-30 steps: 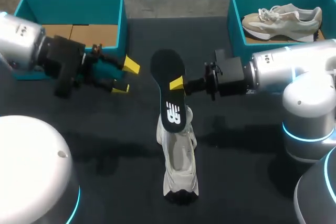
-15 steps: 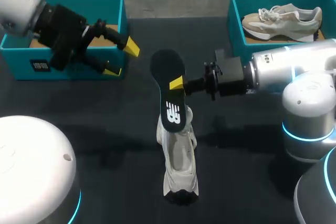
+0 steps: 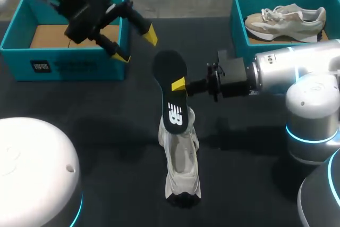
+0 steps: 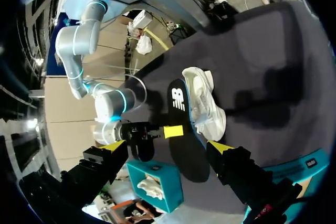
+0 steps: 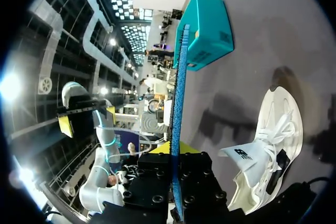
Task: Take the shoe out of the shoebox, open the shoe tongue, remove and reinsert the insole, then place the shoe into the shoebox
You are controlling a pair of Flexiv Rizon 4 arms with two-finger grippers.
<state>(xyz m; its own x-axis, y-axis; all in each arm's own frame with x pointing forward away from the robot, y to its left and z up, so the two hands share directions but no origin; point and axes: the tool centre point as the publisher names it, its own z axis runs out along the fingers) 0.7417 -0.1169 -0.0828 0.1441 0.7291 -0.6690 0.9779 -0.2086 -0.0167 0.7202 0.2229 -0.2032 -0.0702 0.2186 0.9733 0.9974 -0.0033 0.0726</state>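
Observation:
A black insole point(image 3: 171, 91) is held roughly flat above the table, its heel end above the white shoe point(image 3: 180, 166) lying mid-table. My right gripper point(image 3: 179, 85) is shut on the insole's middle. In the right wrist view the insole point(image 5: 178, 108) shows edge-on, rising from between the right gripper point(image 5: 175, 153) fingers, with the shoe point(image 5: 273, 140) beside it. My left gripper point(image 3: 137, 46) hangs open and empty by the right end of the empty teal shoebox point(image 3: 64, 65). From the left wrist view, the left gripper point(image 4: 165, 146) looks down on the insole point(image 4: 184, 150) and shoe point(image 4: 206, 103).
A second teal box point(image 3: 239, 22) at the back right holds another beige shoe point(image 3: 284, 17). My right arm's base point(image 3: 311, 126) stands at the right edge, and a white dome point(image 3: 34, 168) fills the front left corner.
My left arm has swung up and to the right, from in front of the left shoebox to its right end, still open. The right arm, insole and shoe have not moved.

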